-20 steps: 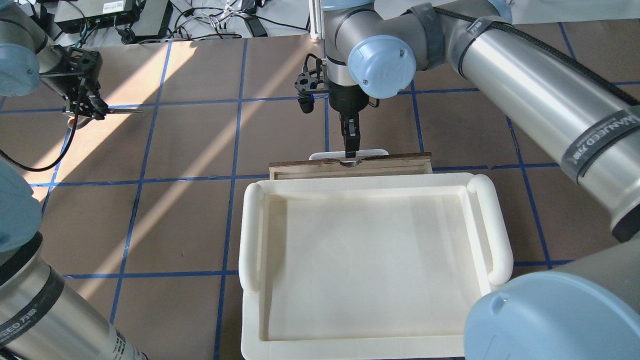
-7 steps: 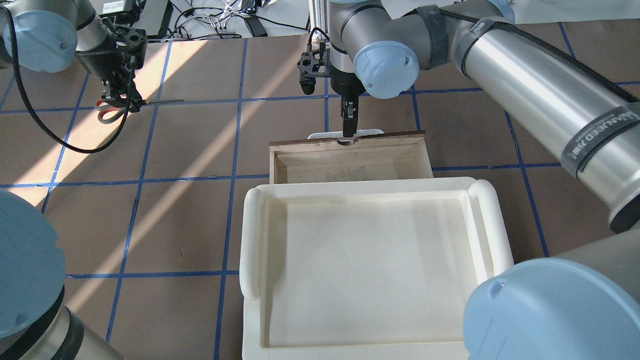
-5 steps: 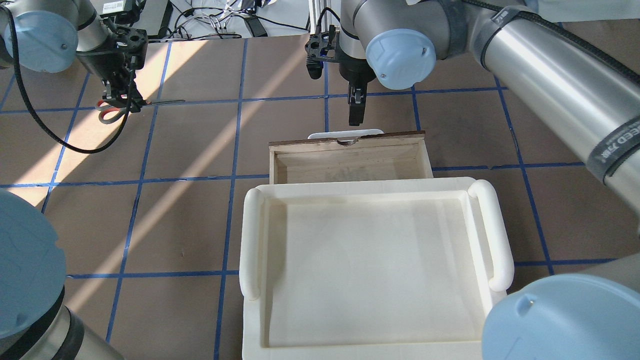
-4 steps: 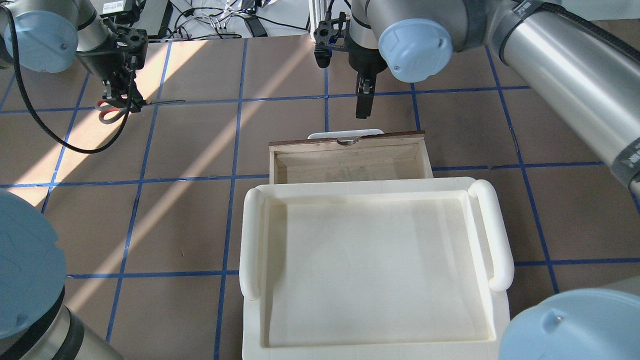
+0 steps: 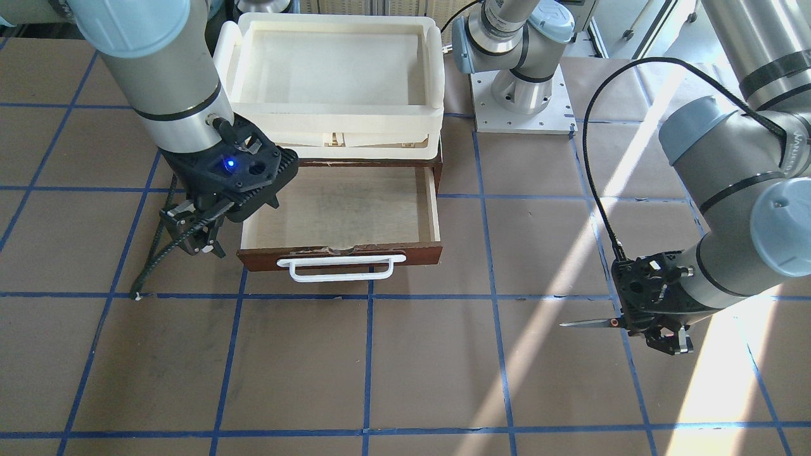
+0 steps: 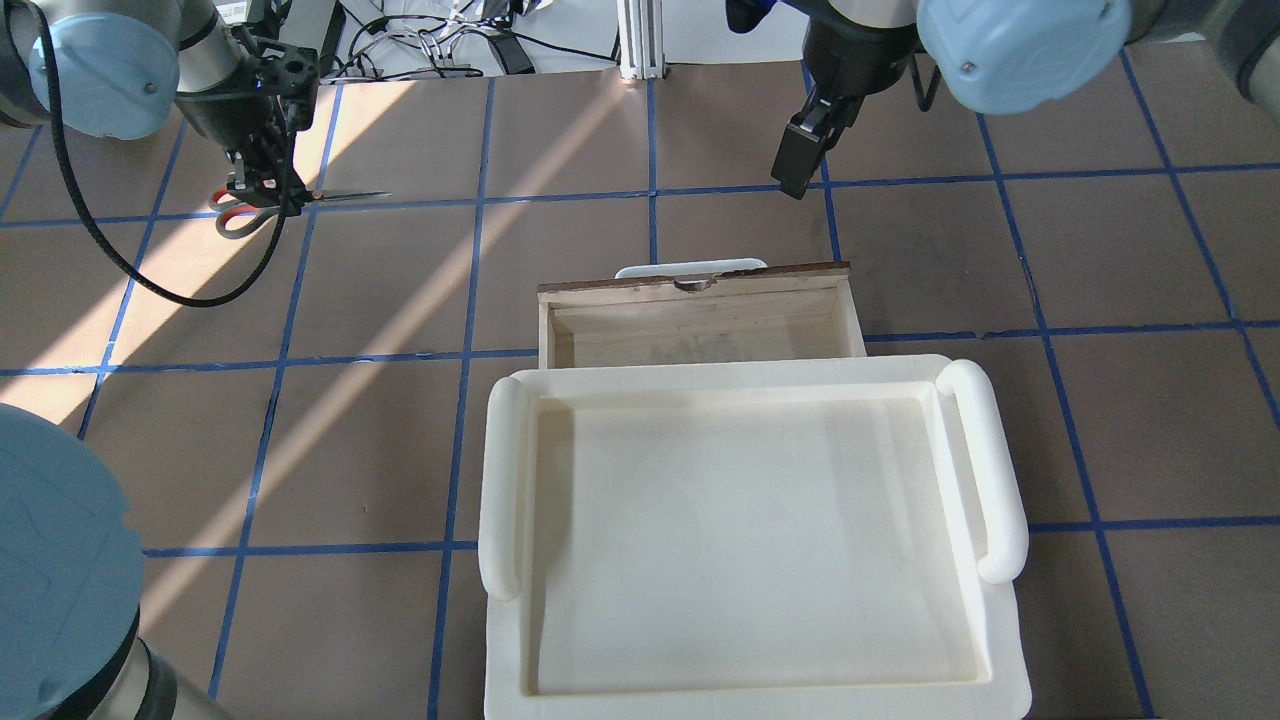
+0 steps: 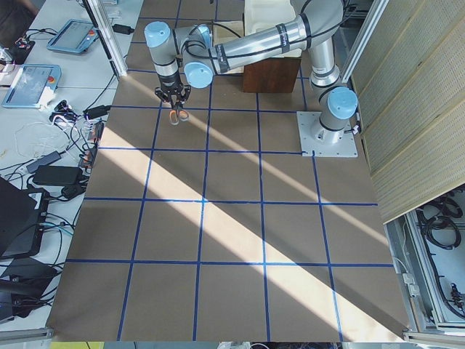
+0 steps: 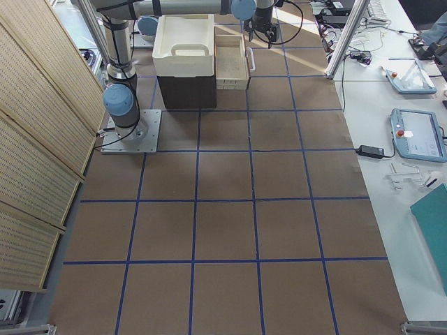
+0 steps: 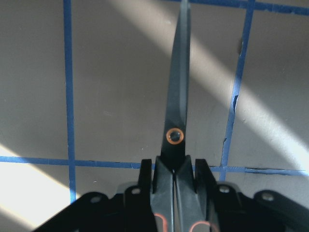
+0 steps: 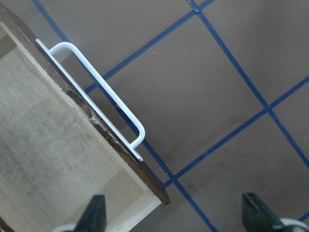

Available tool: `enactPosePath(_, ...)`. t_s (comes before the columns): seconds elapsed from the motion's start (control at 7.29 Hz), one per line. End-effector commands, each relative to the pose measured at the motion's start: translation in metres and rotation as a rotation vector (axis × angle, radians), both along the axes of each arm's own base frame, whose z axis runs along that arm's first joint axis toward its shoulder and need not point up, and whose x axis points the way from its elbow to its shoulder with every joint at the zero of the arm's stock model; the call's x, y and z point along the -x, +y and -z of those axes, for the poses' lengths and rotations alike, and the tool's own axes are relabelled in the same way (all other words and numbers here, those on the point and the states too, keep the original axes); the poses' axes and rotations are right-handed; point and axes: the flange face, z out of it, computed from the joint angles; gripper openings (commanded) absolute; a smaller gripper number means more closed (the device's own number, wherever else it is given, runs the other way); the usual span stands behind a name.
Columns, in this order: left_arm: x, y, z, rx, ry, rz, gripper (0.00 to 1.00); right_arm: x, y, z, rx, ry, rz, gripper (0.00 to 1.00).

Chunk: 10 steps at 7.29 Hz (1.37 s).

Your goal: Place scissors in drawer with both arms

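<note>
Your left end effector (image 6: 262, 195) clamps the small grey-handled, orange-lined scissors (image 6: 340, 196) well left of the open dark reddish-brown wooden drawer (image 5: 342, 256); right end effector (image 5: 193, 237), jaws apart, hangs off its front right corner.

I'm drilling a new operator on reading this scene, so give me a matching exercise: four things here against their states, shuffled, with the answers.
Things:
1. scissors
2. drawer
3. right pincer
4. tray

States:
a. pulled out, inside bare
b. cream, sitting above the drawer
c. clamped in the left pincer, blades closed
d. fingers apart, gripping nothing

Pairs: 1-c, 2-a, 3-d, 4-b
</note>
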Motion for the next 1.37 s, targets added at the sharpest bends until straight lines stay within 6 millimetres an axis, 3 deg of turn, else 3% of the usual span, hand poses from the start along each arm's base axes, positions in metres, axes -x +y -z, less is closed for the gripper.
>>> enactPosePath(0.0,0.049,0.012,-0.021,0.017,0.001,0.004,0.0,0.028,0.039,-0.043,0.009,-0.033,0.368,1.0)
enactPosePath(0.41,0.143,0.045,-0.033,-0.001,0.034,0.002,0.0,0.055,0.053,-0.066,0.018,-0.06,0.652,1.0)
enactPosePath(0.69,0.185,0.066,-0.04,-0.014,0.037,-0.022,0.0,0.056,0.054,-0.067,0.015,-0.063,0.696,1.0)
enactPosePath(1.23,0.282,0.123,-0.034,-0.033,0.029,-0.024,0.0,0.054,0.06,-0.069,0.004,-0.062,0.725,1.0)
